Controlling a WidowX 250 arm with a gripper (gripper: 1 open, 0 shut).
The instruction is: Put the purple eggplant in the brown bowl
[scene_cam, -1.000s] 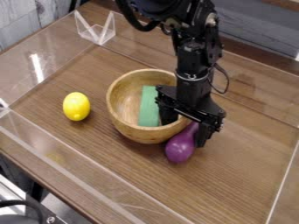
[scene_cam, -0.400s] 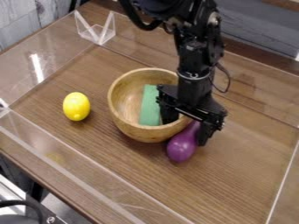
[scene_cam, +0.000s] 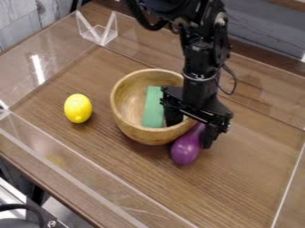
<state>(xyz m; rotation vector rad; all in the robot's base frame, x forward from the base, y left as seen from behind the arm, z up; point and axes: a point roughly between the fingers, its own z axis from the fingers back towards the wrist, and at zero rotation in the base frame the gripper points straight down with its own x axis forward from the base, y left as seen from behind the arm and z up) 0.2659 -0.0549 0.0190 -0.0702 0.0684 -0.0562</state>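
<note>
Black gripper (scene_cam: pixel 194 126) stands low at the near right rim of the brown bowl (scene_cam: pixel 128 126), its fingers part-spread around the upper end of the purple eggplant (scene_cam: pixel 185 149); a firm grasp cannot be told. One eggplant lies on the table (scene_cam: pixel 251 178) touching the bowl. One green block (scene_cam: pixel 152 107) sits inside; one yellow lemon (scene_cam: pixel 78 108) lies left.

— Report colours, operator.
— You have a glossy purple eggplant (scene_cam: pixel 184 150), a light-brown grained bowl (scene_cam: pixel 128 123), a green block (scene_cam: pixel 152 107) and a yellow lemon (scene_cam: pixel 78 108).
— And the rest?
— Black gripper (scene_cam: pixel 193 126); your table (scene_cam: pixel 244 178) is dark streaked woodgrain.
</note>
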